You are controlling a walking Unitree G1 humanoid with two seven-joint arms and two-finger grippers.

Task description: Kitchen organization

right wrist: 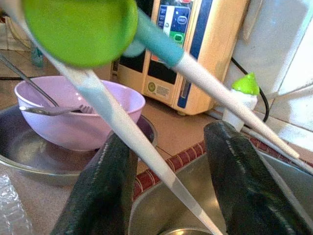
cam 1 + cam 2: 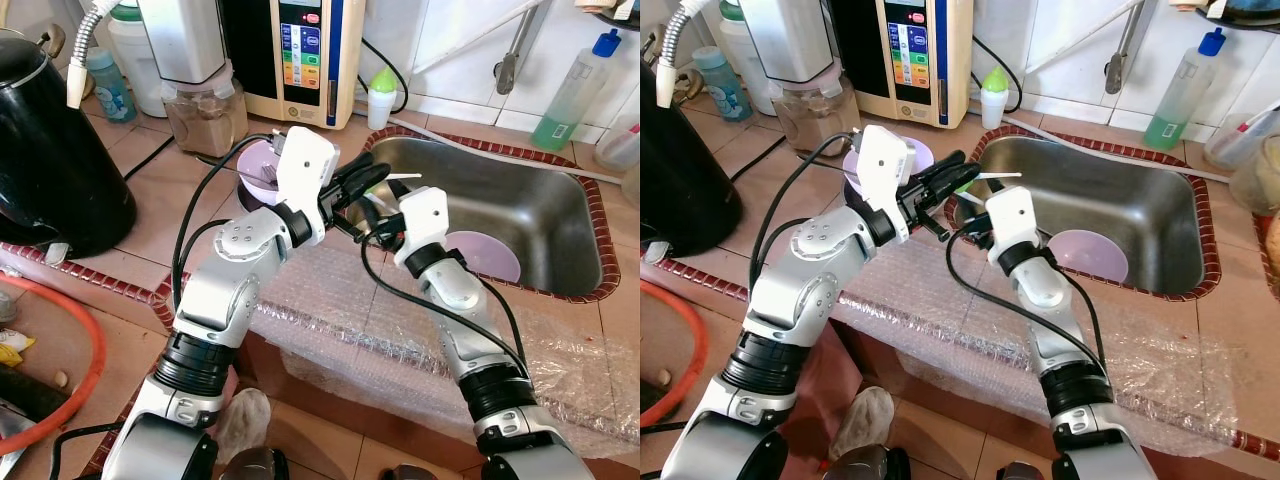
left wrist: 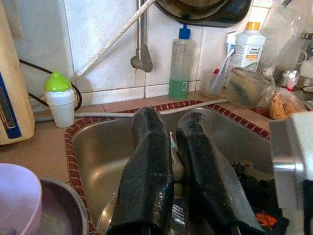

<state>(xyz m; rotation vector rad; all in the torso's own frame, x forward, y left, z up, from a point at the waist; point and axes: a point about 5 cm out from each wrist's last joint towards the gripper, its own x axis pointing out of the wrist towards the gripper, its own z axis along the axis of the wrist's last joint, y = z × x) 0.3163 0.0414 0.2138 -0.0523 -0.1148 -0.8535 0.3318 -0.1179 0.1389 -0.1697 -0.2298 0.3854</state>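
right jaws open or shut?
Open. In the right wrist view the right gripper has a wide gap between its jaws, with a white utensil handle crossing it, not clamped.

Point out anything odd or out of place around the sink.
The sheet of bubble wrap is draped over the counter's front edge below the sink, hanging off. A lilac bowl lies in the sink, and another lilac bowl with a fork sits in a metal pan.

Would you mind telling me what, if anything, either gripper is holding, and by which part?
The left gripper pinches white-handled utensils near their green-and-teal head end; the right gripper is open, holding nothing.
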